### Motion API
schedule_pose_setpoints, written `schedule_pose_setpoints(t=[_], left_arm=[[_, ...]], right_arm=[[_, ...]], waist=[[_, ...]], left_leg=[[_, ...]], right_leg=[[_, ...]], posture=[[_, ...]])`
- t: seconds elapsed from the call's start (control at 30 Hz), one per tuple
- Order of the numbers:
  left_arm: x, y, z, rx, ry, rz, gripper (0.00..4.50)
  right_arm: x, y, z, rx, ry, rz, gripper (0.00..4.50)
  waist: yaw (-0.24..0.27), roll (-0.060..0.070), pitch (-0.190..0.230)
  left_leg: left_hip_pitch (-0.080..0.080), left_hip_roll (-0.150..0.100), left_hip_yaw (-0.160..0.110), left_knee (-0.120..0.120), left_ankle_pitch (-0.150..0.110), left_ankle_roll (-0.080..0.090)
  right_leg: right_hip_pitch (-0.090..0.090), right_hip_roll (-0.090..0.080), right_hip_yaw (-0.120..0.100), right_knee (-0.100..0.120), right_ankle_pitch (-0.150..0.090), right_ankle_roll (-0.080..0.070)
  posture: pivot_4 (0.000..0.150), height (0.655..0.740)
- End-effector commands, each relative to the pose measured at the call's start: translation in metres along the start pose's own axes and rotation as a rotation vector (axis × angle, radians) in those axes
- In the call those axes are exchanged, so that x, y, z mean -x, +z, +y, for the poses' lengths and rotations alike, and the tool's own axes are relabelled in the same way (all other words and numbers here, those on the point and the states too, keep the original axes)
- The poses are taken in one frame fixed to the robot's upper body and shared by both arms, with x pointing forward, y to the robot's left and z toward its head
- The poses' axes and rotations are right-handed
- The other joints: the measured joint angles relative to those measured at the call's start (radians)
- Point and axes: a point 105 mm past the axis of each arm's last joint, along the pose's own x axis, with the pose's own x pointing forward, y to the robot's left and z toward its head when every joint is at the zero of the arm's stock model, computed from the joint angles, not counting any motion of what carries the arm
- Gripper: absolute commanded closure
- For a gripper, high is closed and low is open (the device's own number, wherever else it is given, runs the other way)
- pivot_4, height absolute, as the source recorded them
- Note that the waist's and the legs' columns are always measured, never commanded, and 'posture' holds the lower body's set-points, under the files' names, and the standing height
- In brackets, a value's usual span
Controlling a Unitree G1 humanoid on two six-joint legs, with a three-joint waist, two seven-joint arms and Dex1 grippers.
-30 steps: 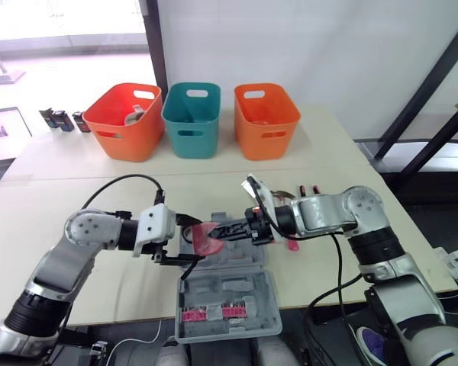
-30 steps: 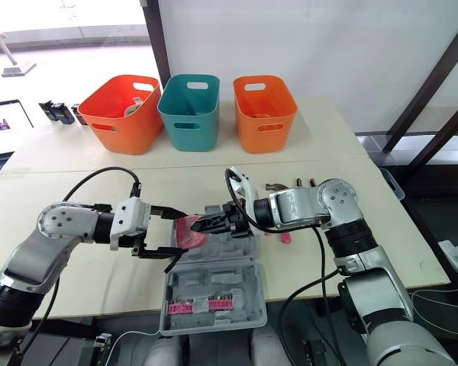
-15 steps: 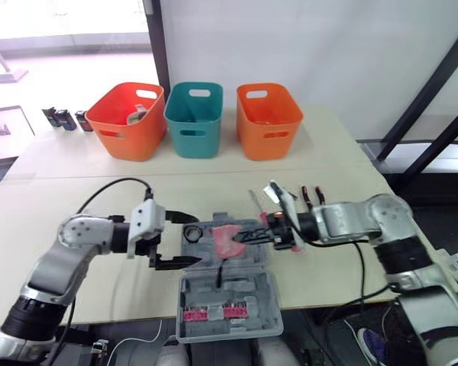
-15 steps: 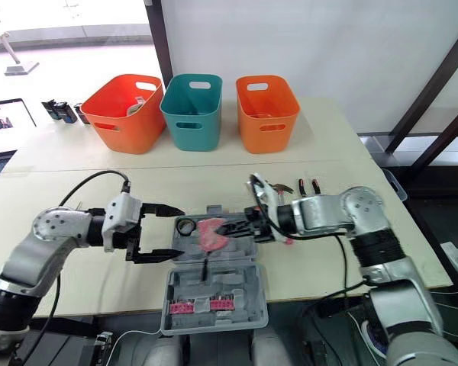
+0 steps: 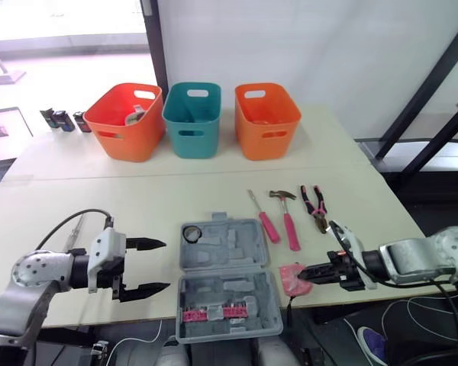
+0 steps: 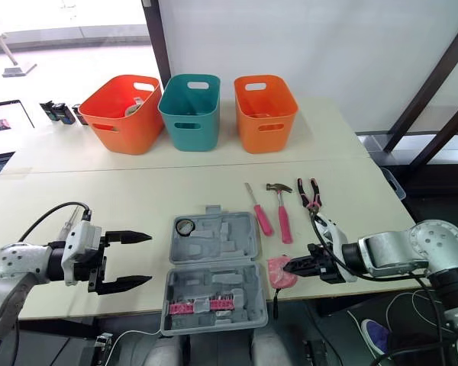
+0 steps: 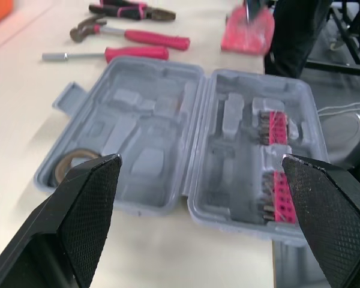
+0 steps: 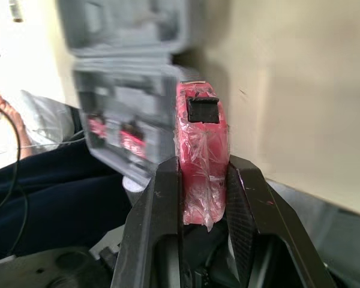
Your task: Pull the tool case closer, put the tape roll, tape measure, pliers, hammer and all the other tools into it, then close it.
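The grey tool case (image 5: 244, 309) lies open at the table's front edge, with pink bits in its near half. A tape roll (image 5: 191, 233) sits in a corner pocket of the far half. Right of the case lie a pink-handled screwdriver (image 5: 263, 219), a hammer (image 5: 288, 221) and pliers (image 5: 317, 206). My right gripper (image 5: 304, 272) is shut on the pink tape measure (image 5: 292, 279), just right of the case by the table's front edge. My left gripper (image 5: 166, 265) stands open and holds nothing, well left of the case. In the left wrist view the case (image 7: 186, 150) lies between the spread fingers.
Three bins stand in a row at the back: orange (image 5: 124, 120), teal (image 5: 191, 118), orange (image 5: 266, 120). Small dark items (image 5: 61, 120) sit at the far left. The table's front edge runs just under the case.
My right gripper has drawn back from over the case to the front right, keeping the tape measure. The left gripper has pulled away leftward from the case.
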Motion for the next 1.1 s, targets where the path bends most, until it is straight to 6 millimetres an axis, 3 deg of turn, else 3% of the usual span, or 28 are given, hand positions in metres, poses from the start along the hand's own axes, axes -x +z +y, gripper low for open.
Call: schedule_pose_setpoints(t=[0.03, 0.3, 0.33, 0.57, 0.77, 0.83, 0.9, 1.0, 1.1], left_arm=[[0.006, 0.007, 0.001, -0.037, 0.001, -0.023, 0.04], [-0.008, 0.012, 0.0, -0.06, -0.015, -0.027, 0.04], [-0.009, 0.013, 0.0, -0.06, -0.016, -0.027, 0.0], [-0.013, 0.016, -0.001, -0.051, -0.037, -0.017, 0.0], [-0.014, 0.016, -0.003, -0.037, -0.031, -0.026, 0.0], [-0.011, 0.012, -0.004, -0.022, -0.032, -0.02, 0.0], [-0.01, 0.01, -0.005, -0.01, -0.031, -0.018, 0.0], [-0.008, 0.009, -0.004, -0.005, -0.029, -0.018, 0.0], [-0.007, 0.007, -0.004, -0.004, -0.028, -0.016, 0.0]], right_arm=[[-0.004, 0.008, -0.004, 0.023, -0.037, -0.052, 4.05], [-0.011, 0.009, -0.022, 0.029, -0.12, -0.068, 4.05], [-0.011, 0.01, -0.023, 0.03, -0.123, -0.071, 3.02], [0.0, 0.015, -0.032, 0.068, -0.184, -0.1, 0.03], [0.02, 0.029, -0.001, 0.254, -0.117, -0.151, 0.03], [0.029, 0.032, 0.021, 0.574, -0.096, -0.201, 0.03], [0.03, 0.018, 0.035, 0.966, -0.045, -0.157, 0.03], [0.028, -0.002, 0.03, 1.3, 0.014, -0.044, 0.03], [0.021, -0.002, 0.01, 1.587, -0.005, 0.048, 0.03]], waist=[[0.001, 0.001, 0.0], [0.001, 0.0, 0.0], [0.0, 0.0, 0.0], [0.003, 0.0, 0.0], [0.005, 0.001, 0.001], [0.005, 0.003, 0.002], [0.005, 0.007, 0.004], [0.008, 0.005, 0.003], [0.005, 0.005, 0.003]], left_leg=[[0.0, 0.0, 0.0, 0.0, 0.0, 0.0], [0.0, 0.0, 0.0, 0.0, 0.0, 0.0], [0.002, 0.0, 0.0, 0.0, 0.0, 0.0], [0.002, 0.0, 0.0, -0.001, 0.0, 0.0], [0.002, -0.001, 0.0, -0.001, 0.0, 0.0], [0.002, 0.0, 0.0, -0.001, 0.0, 0.0], [0.001, -0.001, 0.001, -0.002, 0.0, 0.0], [0.002, 0.0, 0.001, -0.004, -0.001, 0.0], [0.002, -0.001, 0.002, -0.003, -0.001, 0.0]], right_leg=[[0.0, 0.0, 0.0, 0.0, 0.0, 0.0], [0.0, 0.0, 0.0, 0.0, 0.0, 0.0], [0.001, 0.0, 0.0, 0.0, 0.0, -0.001], [0.002, 0.0, 0.001, -0.001, 0.0, 0.001], [0.002, 0.0, 0.001, -0.001, 0.0, 0.001], [0.002, 0.0, 0.001, -0.001, 0.0, 0.001], [0.0, -0.001, 0.001, -0.001, -0.001, 0.002], [0.0, 0.0, 0.0, -0.001, -0.004, 0.006], [0.001, -0.002, 0.0, -0.002, -0.003, 0.005]], posture=[[0.15, 0.74], [0.15, 0.74], [0.15, 0.74], [0.15, 0.74], [0.15, 0.74], [0.15, 0.74], [0.15, 0.74], [0.15, 0.74], [0.15, 0.74]])
